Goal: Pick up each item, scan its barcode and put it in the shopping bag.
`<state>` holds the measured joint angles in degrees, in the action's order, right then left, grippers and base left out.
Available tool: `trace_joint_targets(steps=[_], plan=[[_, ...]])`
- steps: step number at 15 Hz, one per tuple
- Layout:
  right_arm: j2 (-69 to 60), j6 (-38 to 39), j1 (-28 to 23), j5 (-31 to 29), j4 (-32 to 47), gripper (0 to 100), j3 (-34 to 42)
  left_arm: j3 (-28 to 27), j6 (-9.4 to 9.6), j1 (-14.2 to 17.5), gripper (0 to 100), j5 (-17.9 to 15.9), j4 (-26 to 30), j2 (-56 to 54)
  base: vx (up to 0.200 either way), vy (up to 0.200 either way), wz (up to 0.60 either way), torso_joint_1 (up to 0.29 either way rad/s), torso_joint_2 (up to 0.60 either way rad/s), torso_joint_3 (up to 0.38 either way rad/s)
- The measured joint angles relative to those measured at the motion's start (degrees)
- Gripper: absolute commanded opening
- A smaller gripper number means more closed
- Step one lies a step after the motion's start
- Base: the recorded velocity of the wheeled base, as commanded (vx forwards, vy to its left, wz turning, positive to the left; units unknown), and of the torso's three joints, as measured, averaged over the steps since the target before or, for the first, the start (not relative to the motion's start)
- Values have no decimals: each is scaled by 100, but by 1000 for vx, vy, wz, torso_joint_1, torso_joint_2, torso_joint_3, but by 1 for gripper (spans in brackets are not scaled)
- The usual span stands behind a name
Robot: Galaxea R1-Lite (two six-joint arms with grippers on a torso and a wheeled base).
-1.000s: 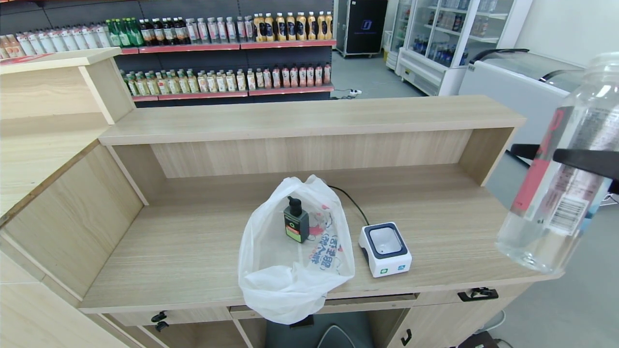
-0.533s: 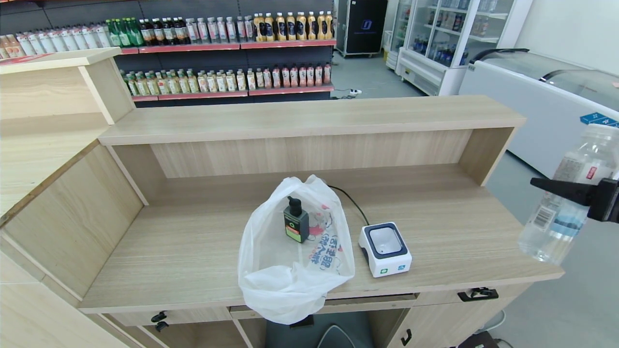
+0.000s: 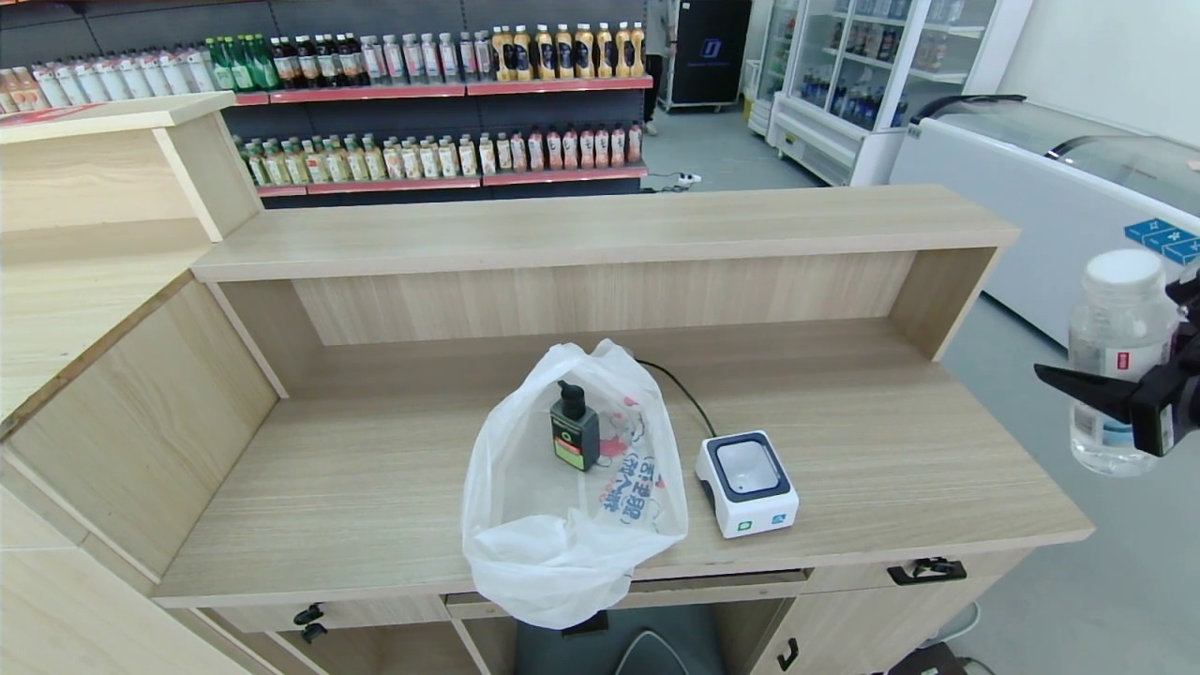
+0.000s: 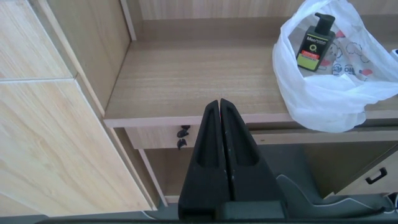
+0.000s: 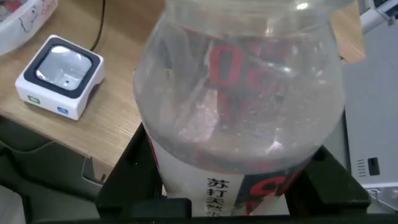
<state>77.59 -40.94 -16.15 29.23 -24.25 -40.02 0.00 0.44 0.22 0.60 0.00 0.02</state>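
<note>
Clear water bottle [image 3: 1120,323], pinched in the right end effector [image 3: 1111,396], awaited scanning; 1 pump bottle [image 3: 574,436] already sat in the shopping bag [image 3: 562,562].

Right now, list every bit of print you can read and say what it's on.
Water bottle in the right hand: black characters 苏打天然, cut off at the edge, red figures seen from behind.
Shopping bag: blue characters, too blurred.
Pump bottle in the bag: "Men" and a "Q" on the label.
Scanner: two small signs, unreadable.
Shelf bottles: too small.
</note>
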Motion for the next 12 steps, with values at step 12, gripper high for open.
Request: trace_joint_targets(steps=[12], plan=[[336, -1393, 133, 196, -1154, 0, 364, 0, 0, -1, 0, 0, 2, 0, 0, 0, 300, 0, 0, 2]])
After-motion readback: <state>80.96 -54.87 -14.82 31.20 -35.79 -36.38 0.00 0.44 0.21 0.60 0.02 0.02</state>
